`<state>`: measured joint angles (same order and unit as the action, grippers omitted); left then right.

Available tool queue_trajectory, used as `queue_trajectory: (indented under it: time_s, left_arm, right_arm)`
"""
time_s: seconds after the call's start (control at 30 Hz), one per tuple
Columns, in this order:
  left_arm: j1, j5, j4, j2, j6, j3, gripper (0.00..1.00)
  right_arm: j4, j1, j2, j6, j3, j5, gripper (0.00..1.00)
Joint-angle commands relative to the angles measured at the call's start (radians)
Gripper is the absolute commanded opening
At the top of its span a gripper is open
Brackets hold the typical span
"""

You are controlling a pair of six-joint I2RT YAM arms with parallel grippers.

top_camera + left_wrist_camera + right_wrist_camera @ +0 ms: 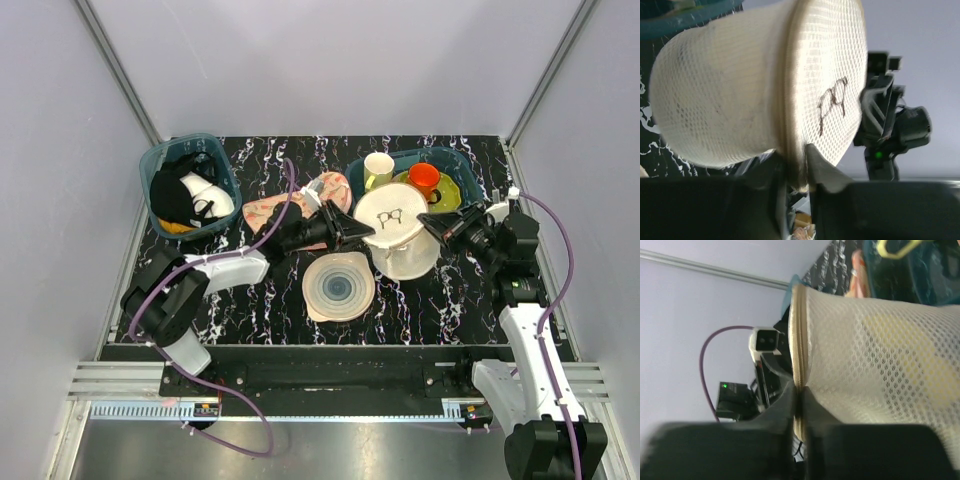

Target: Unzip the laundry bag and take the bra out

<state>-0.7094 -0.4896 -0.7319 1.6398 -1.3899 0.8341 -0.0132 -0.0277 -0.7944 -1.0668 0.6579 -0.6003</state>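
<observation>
Pinching the laundry bag (398, 222) from both sides, I have my left gripper (362, 232) closed on its rim at the bag's 9 o'clock. My right gripper (431, 224) is closed on the rim at its 3 o'clock, going by the overhead view. The bag lies a little toward 3 o'clock from the table's middle, drawn face up, with the ringed disc (338, 287) at its 7 o'clock. I cannot tell whether it rests on the table or hangs between my holds.

Both pairs of jaws are together on the tan zip seam, which runs round the rim. The zip's path therefore curves between my two holds, and neither arm is nearer to it. The seam looks shut, and I cannot pick out the slider. A yellow patch (900, 372) behind the mesh is, I judge, the green-yellow plate in the tub. One hold should anchor while the other hunts along the rim for the pull.
</observation>
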Motion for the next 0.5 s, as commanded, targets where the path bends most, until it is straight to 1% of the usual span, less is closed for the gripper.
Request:
queue_trajectory:
  time_s: [0.0, 0.03, 0.1, 0.13, 0.2, 0.23, 0.27, 0.3, 0.33, 0.4, 0.43, 0.47]
  left_arm:
    - [0.063, 0.02, -0.024, -0.04, 0.037, 0.045, 0.03]
    - [0.074, 0.017, 0.023, -0.058, 0.045, 0.049, 0.0]
    - [0.074, 0.029, 0.095, -0.078, 0.092, 0.071, 0.0]
    - [0.07, 0.054, 0.153, -0.104, 0.115, 0.071, 0.0]
    - [0.067, 0.086, 0.209, -0.129, 0.132, 0.063, 0.0]
    - [0.064, 0.13, 0.262, -0.147, 0.144, 0.059, 0.0]
    - [0.061, 0.156, 0.29, -0.179, 0.153, 0.054, 0.0]
    - [0.056, 0.184, 0.327, -0.195, 0.163, 0.06, 0.0]
    - [0.047, 0.233, 0.392, -0.208, 0.186, 0.065, 0.0]
    - [0.036, 0.272, 0.452, -0.232, 0.203, 0.089, 0.0]
    - [0.027, 0.301, 0.492, -0.236, 0.213, 0.095, 0.0]
    - [0.022, 0.313, 0.509, -0.242, 0.218, 0.102, 0.0]
  right_arm:
    - [-0.149, 0.006, -0.008, 0.14, 0.019, -0.036, 0.33]
    - [-0.221, 0.006, -0.017, 0.206, 0.023, -0.052, 0.45]
    - [-0.305, 0.005, -0.044, 0.27, 0.045, -0.056, 0.69]
    - [-0.38, 0.005, -0.042, 0.318, 0.051, -0.029, 0.71]
    - [-0.448, 0.005, 0.015, 0.347, 0.069, 0.038, 0.72]
    - [-0.482, 0.006, 0.042, 0.349, 0.075, 0.104, 0.72]
    - [-0.49, 0.006, 0.1, 0.349, 0.08, 0.128, 0.71]
    - [-0.496, 0.006, 0.125, 0.347, 0.095, 0.144, 0.7]
    - [-0.501, 0.008, 0.144, 0.344, 0.101, 0.157, 0.67]
    - [-0.504, 0.012, 0.159, 0.344, 0.117, 0.152, 0.61]
    - [-0.507, 0.021, 0.158, 0.343, 0.118, 0.148, 0.55]
    - [-0.508, 0.053, 0.156, 0.341, 0.117, 0.152, 0.53]
